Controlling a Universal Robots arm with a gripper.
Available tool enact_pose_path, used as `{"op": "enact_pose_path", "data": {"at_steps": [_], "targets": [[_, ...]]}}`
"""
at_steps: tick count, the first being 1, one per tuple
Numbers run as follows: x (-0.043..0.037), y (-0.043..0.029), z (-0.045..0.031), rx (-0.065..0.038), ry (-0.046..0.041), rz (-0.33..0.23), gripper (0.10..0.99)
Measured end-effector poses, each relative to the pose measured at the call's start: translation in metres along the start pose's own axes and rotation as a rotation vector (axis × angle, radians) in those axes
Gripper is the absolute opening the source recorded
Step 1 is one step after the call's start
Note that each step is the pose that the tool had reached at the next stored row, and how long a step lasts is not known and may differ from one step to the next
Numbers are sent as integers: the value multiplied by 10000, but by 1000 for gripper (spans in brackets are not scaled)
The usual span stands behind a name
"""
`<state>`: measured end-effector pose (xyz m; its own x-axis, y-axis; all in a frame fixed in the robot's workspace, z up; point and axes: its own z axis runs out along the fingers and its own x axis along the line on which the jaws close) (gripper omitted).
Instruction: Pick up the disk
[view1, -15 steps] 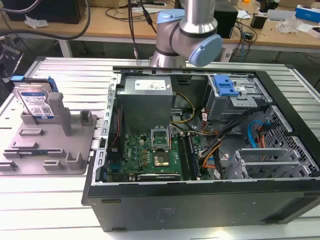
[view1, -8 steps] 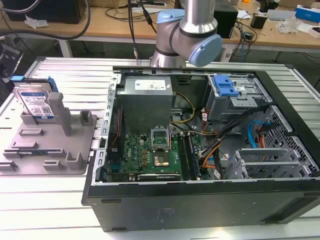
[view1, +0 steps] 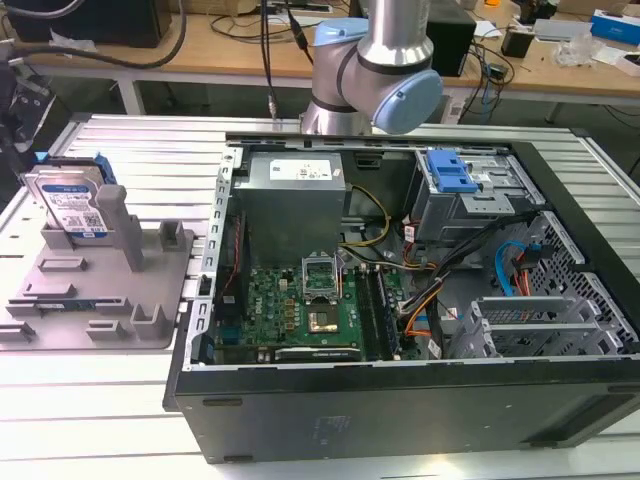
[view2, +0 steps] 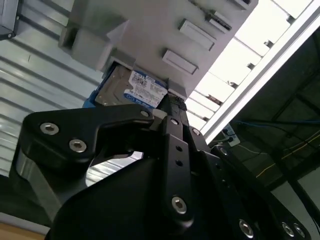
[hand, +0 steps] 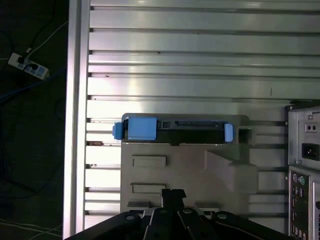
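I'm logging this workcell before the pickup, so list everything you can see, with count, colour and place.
Disk: one, silver-grey with a white-and-blue label and blue rails, standing on edge in the fixture plate.
Fixture plate: one, grey, on the table at the exterior view's left.
Computer case: one, black, lying open beside the plate.
Power supply: one, grey, inside the case.
Motherboard: one, green, on the case floor.
Drive-bay bracket: one, blue, inside the case.
Table: one, silver, slatted, under it all.
Robot arm: one, silver with light-blue caps, behind the case.
Gripper: one, black, apart from the disk.
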<state>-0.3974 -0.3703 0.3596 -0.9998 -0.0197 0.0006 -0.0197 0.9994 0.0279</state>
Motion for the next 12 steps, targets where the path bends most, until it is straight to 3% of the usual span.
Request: {"op": "enact_pose_path", "data": {"at_steps": [3, 12], "targets": [[1, 151, 4, 36, 10, -343, 106], [2, 157, 4, 37, 68, -2527, 106]]}}
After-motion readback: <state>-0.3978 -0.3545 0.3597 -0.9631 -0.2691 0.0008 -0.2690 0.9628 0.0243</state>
